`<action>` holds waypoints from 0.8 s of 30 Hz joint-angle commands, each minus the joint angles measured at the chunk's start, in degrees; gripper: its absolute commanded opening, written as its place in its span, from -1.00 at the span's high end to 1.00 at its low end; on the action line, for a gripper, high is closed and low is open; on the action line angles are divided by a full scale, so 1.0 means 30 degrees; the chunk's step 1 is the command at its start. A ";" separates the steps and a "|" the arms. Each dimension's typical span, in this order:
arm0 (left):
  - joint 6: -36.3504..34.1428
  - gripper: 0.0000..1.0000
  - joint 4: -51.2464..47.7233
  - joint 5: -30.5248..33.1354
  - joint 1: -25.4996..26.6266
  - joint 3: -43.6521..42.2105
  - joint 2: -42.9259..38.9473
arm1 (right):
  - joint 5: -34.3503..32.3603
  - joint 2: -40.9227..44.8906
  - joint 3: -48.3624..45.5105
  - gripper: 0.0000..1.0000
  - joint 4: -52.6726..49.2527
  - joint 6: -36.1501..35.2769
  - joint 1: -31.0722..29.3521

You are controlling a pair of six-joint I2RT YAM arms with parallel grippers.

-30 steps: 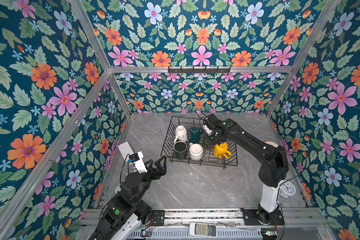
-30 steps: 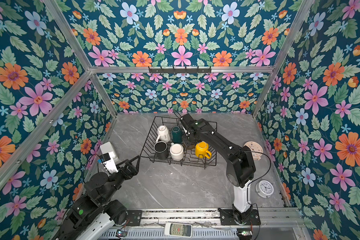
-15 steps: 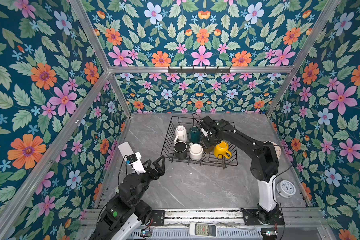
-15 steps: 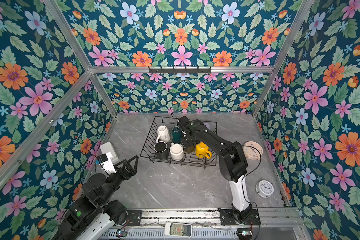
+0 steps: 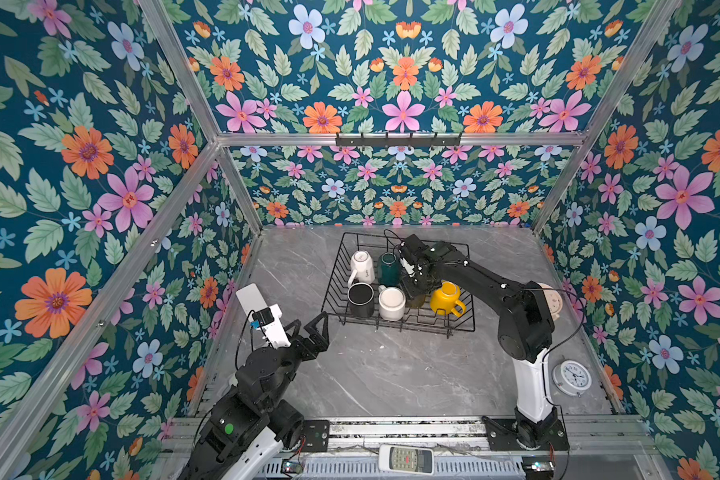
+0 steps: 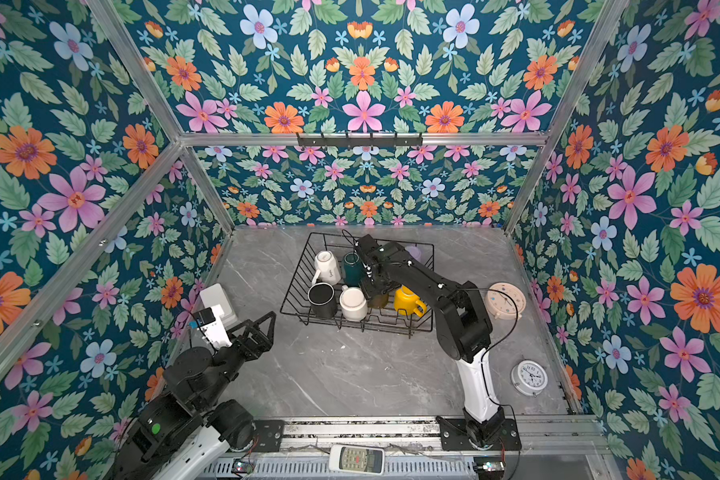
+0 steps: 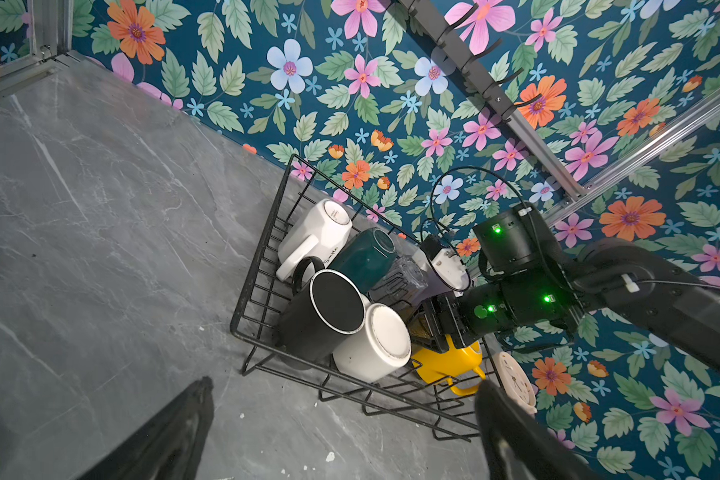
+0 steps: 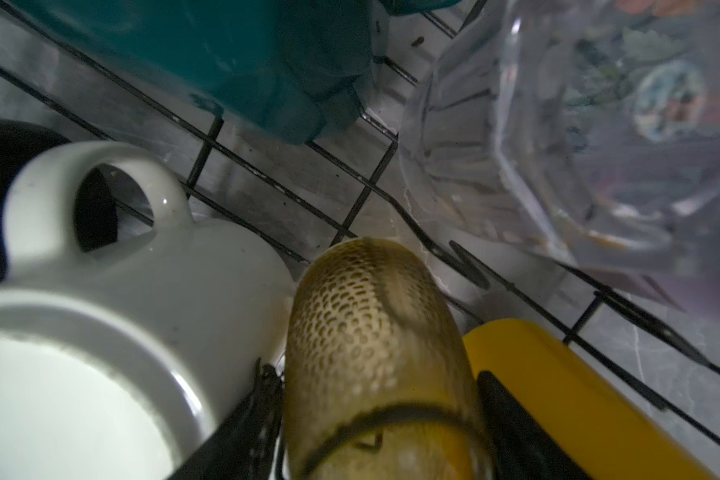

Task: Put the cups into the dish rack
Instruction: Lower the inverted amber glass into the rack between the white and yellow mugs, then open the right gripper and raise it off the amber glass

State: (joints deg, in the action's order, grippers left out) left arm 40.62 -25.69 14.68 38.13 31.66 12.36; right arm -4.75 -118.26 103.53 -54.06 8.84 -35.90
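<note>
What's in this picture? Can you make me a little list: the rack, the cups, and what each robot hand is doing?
Dish rack: black wire basket, far side of the grey table
Cups in rack: tilted white mug, green mug, black mug, white mug, amber tumbler, yellow mug, clear glass, lilac tumbler
Right gripper: down in the rack, fingers either side of the amber tumbler; gripping or not, cannot tell
Left gripper: open, empty, over the table
Cups outside rack: none seen
</note>
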 commanded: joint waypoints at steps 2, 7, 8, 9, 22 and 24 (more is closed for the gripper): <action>-0.0214 -0.99 0.0066 0.0157 -0.0024 0.0111 0.0066 | -0.0056 0.0278 0.0059 -0.56 0.0120 -0.0043 -0.0038; -0.0243 -0.99 0.0185 0.0149 -0.0024 0.0096 0.0128 | -0.0001 0.0513 0.0089 -0.59 -0.0029 -0.0023 -0.0056; -0.0274 -0.99 0.0185 0.0198 -0.0032 0.0109 0.0130 | 0.0030 0.0658 0.0076 -0.59 -0.0031 -0.0023 -0.0057; -0.0299 -0.99 0.0185 0.0234 -0.0024 0.0133 0.0128 | 0.0060 0.0850 0.0090 -0.60 -0.0078 -0.0020 -0.0053; -0.3284 -0.99 0.1209 0.2411 -0.0024 0.1712 0.1037 | 0.1342 0.8347 -0.3509 -0.86 0.2849 0.0186 0.0017; -0.4732 -0.99 0.1991 0.3227 -0.0026 0.2135 0.1424 | 0.1628 1.0075 -0.5058 -0.94 0.3778 0.0242 0.0266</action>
State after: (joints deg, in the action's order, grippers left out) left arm 33.23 -24.18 20.12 38.13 36.82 15.66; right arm -1.34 -92.16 91.77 -47.62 8.88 -35.55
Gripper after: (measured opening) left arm 0.995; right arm 0.961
